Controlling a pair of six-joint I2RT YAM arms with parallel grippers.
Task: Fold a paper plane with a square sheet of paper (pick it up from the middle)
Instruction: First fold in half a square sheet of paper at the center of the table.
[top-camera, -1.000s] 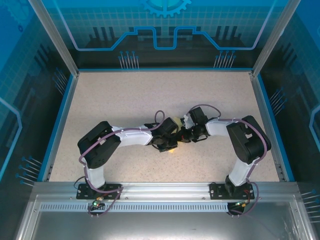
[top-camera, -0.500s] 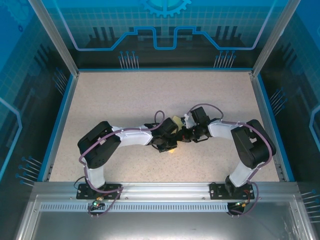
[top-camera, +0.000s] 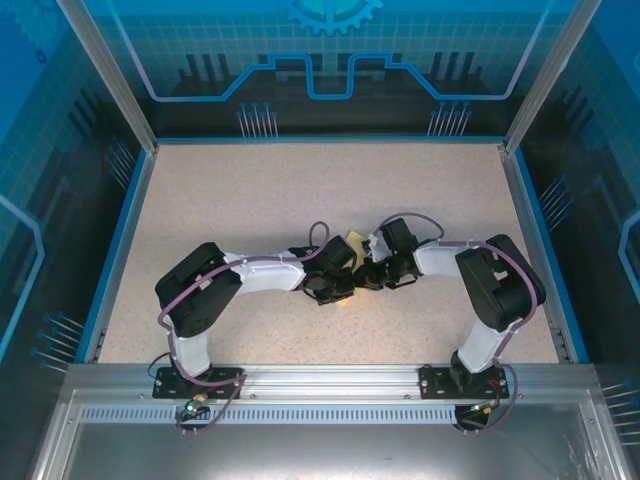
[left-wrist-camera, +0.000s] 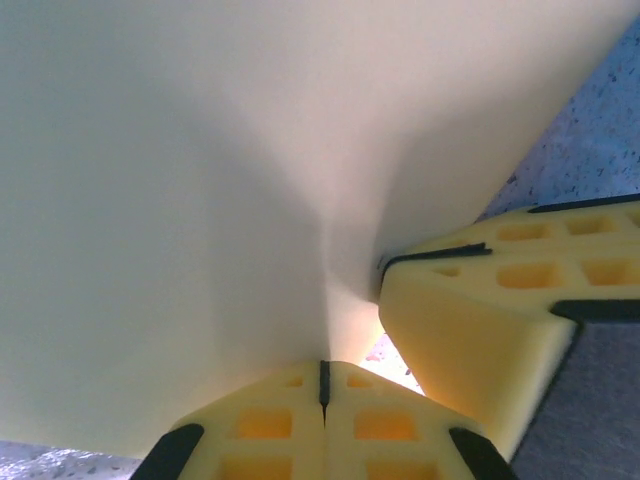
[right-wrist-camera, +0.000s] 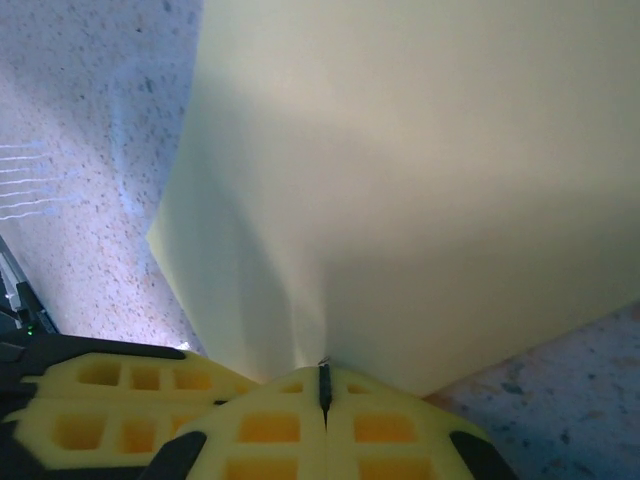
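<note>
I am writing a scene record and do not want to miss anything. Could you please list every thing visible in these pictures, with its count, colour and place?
sheet of paper: one, pale yellow, at the table's middle, pinched by both grippers
table: one, beige speckled, under the arms
enclosure panels: three, translucent blue, at the back, left and right of the table
metal rail: one, silver, near edge, carrying the arm bases
cables: several, purple, along both arms
left arm: one, white and black, reaching to the middle
right arm: one, white and black, reaching to the middle
left gripper: one, yellow pads, shut on the paper
right gripper: one, yellow pads, shut on the paper beside the left one
</note>
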